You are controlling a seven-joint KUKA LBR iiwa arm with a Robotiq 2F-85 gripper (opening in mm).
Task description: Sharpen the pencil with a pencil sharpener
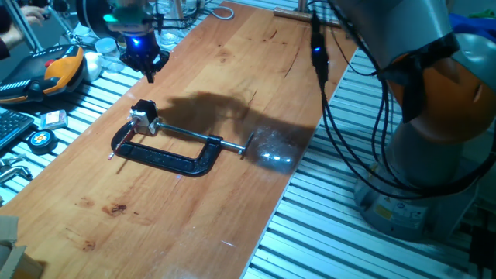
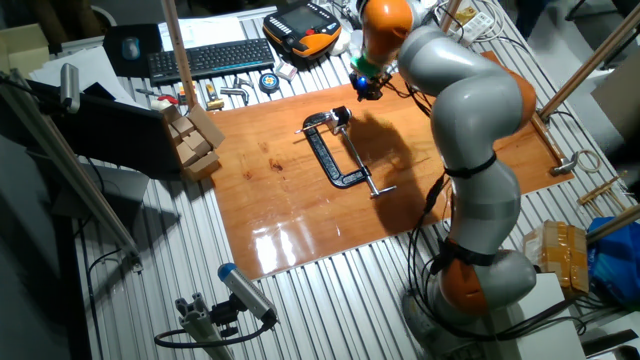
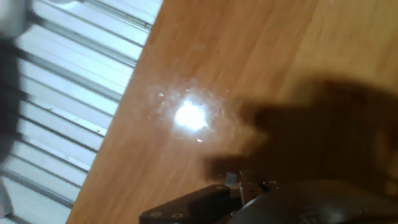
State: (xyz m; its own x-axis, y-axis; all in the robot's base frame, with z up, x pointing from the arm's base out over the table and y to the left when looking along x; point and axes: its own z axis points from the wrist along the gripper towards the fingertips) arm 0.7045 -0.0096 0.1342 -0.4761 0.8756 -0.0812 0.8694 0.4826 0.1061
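The gripper (image 1: 149, 68) is hovering near the surface's (image 1: 232, 93) far edge; the jaws are shut; the pencil sharpener (image 1: 142, 116) is sitting clamped below, toward the near edge; no pencil is discernible.

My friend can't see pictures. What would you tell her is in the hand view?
A blurry close-up of a brown wooden tabletop with a bright white spot of glare in the middle. A big dark shadow covers the right side, grey metal slats run along the left, and a dark part of the hand shows at the bottom.
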